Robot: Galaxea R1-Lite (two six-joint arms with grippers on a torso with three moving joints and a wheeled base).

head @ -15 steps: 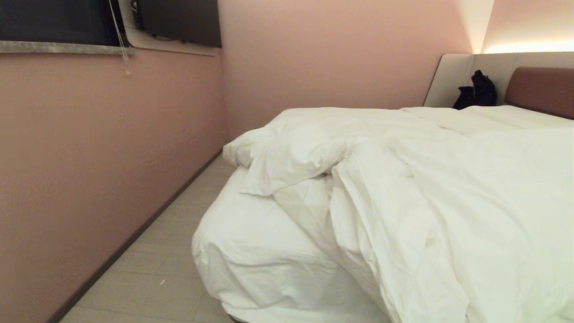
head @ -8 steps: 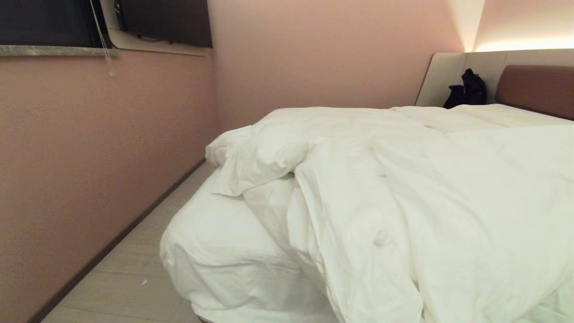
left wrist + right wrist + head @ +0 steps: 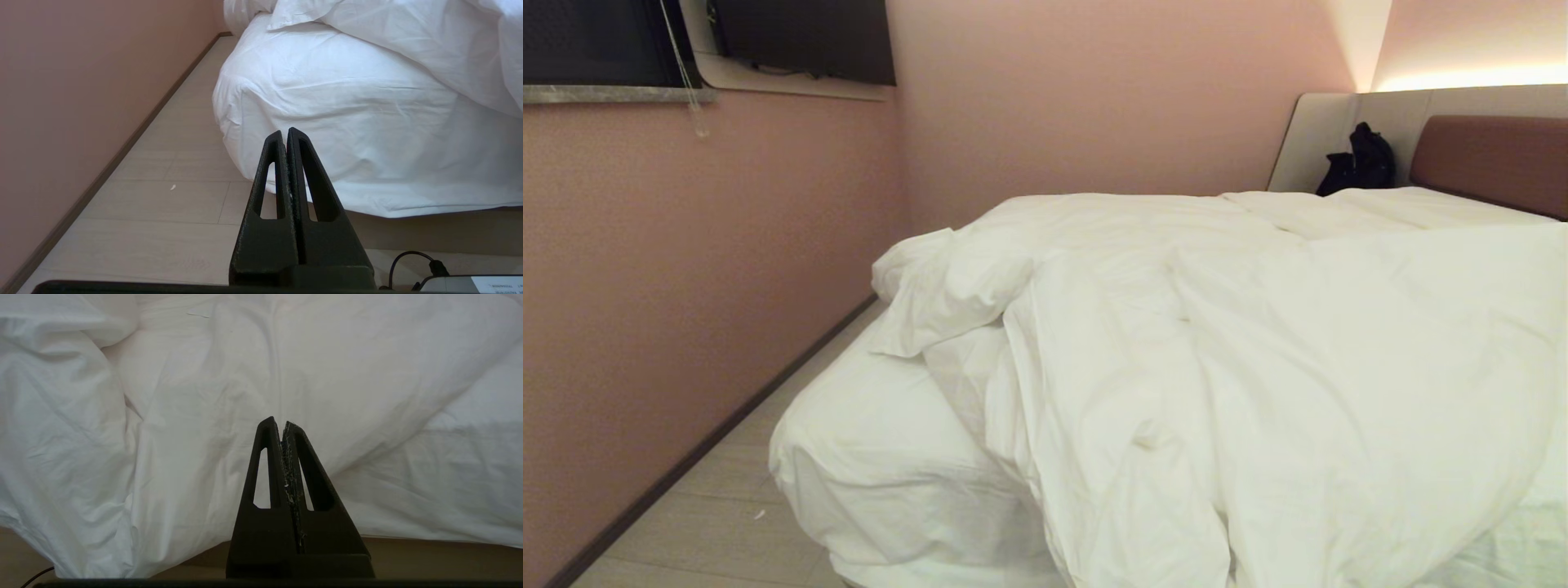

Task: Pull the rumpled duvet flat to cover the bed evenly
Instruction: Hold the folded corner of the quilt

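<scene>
Head view shows the bed (image 3: 866, 482) from its foot end, with the white duvet (image 3: 1258, 367) lying rumpled on it. The duvet is bunched toward the right side and hangs over the foot edge there, while the near left corner of the mattress is bare, covered only by the tight sheet. A folded lump of the duvet rests at the left edge of the bed, above this bare corner. At the far end stands the brown headboard (image 3: 1494, 155) with a pale grey side panel, and a black bag (image 3: 1356, 163) sits at that panel, at the head of the bed. A pink wall (image 3: 686, 286) runs along the left side, with pale floor between it and the bed.

Neither arm appears in the head view. In the left wrist view, the left gripper (image 3: 286, 132) has its jaws pressed together, holding nothing, and points at the bare mattress corner without touching it. In the right wrist view, the right gripper (image 3: 282, 422) is also closed and empty, in front of the hanging duvet.
</scene>
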